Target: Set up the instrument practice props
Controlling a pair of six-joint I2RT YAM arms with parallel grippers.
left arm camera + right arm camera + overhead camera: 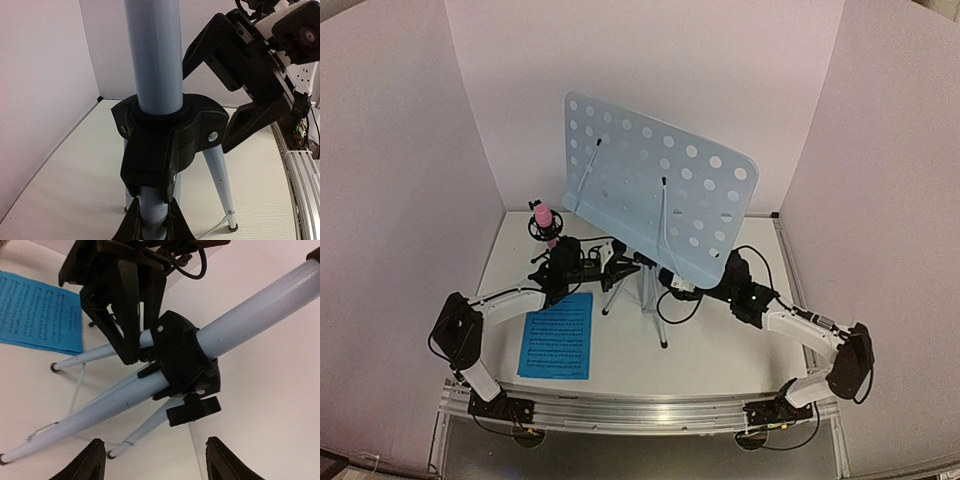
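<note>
- The music stand (655, 195) is upright on its tripod (156, 50) in the middle of the worktop (720, 350).
- The left hand (152, 222) pinches the tripod pole.
- The right hand (155, 460) is spread, near the tripod.
- The blue sheets (558, 335) lie flat near the left edge.

I'm looking into a robot lab cell: plain white panels (650, 60) wall the bench (720, 345) on three sides, an aluminium rail (640, 410) along its near edge.

Top external high at near side, looking down on table (720, 350), wrist cameras close, facing opposite sides of shared tripod collar (170, 135).
</note>
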